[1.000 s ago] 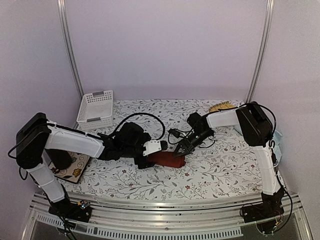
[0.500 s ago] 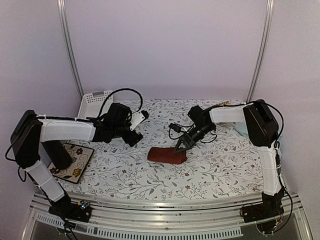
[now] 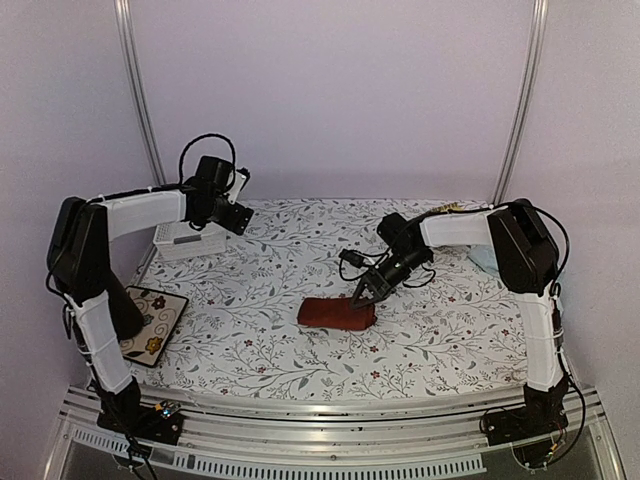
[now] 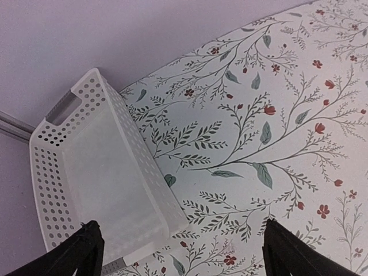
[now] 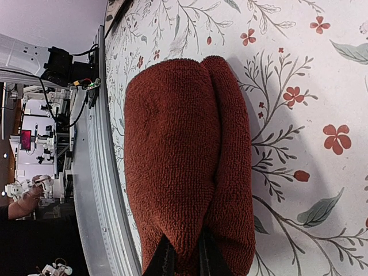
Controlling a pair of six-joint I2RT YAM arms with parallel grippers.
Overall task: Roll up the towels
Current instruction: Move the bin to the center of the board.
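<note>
my left gripper (image 4: pixel 184 253), jaws wide and empty, has withdrawn to the bench's far-left corner over the white basket (image 4: pixel 53 190). my right gripper (image 5: pixel 184 256) stays pinched on the rust-red towel (image 3: pixel 335 312), lying folded mid-bench. judgement: the roll now rests with the right alone.

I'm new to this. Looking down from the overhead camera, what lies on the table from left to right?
Flower-patterned tile → white perforated basket → rust-red towel. The right arm's jaws overlap the towel, so they have no clear place in the order.
</note>
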